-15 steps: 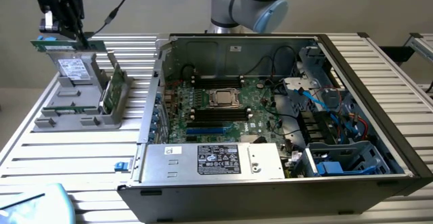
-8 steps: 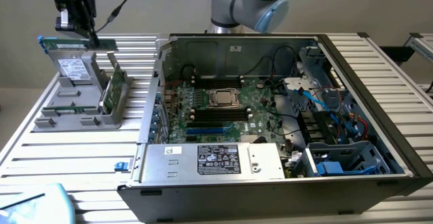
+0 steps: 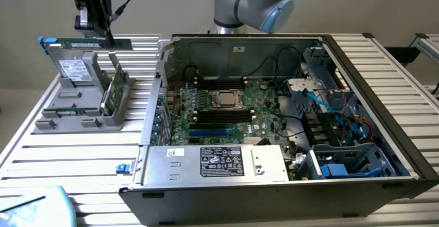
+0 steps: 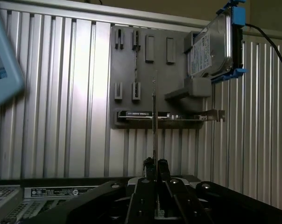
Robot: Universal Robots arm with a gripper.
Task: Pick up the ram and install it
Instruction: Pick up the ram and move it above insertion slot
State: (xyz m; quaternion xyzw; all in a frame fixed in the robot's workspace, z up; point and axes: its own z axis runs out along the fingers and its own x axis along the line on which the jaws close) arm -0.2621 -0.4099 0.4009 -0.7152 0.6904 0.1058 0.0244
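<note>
Tool (image 3: 108, 38) points straight down above gray holder (image 3: 75, 101) at the exterior view's left, clamped on ram (image 3: 72, 43), held level.

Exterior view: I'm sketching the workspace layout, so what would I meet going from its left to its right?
The ram, held in the gripper → CPU socket → blue cables.

Ribbed aluminium table (image 3: 75, 160) with open computer case (image 3: 274, 201) and grey parts rack (image 3: 72, 123)
</note>
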